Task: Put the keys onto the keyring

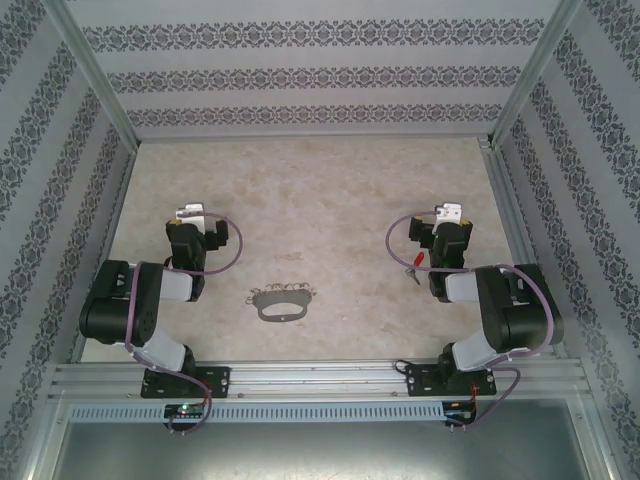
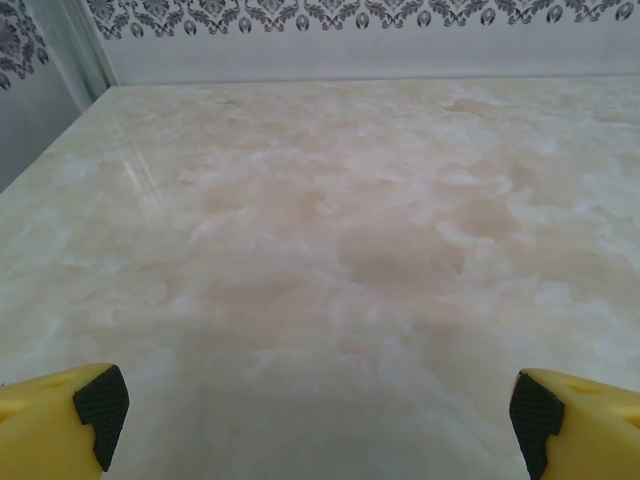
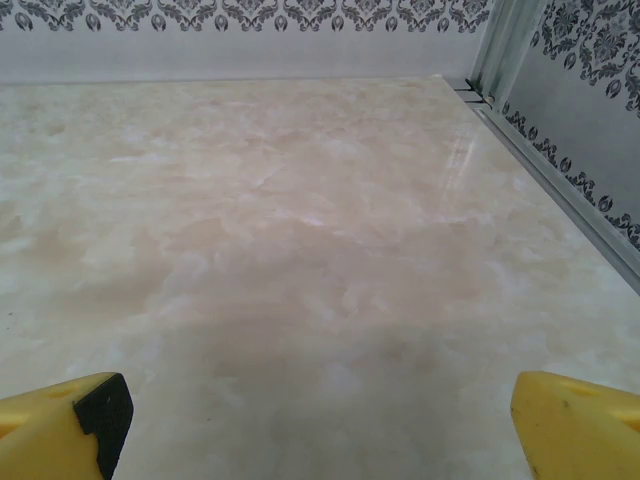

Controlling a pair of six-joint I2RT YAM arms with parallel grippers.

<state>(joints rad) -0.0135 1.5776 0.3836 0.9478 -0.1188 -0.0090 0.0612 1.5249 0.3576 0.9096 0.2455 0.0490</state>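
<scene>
From above, nothing is threaded yet: the keyring lies flat on the desk, with the keys well right of it, just left of the right hand. The left hand sits beyond the keyring's left. In both wrist views the fingers are spread wide, released, grasping nothing.
</scene>
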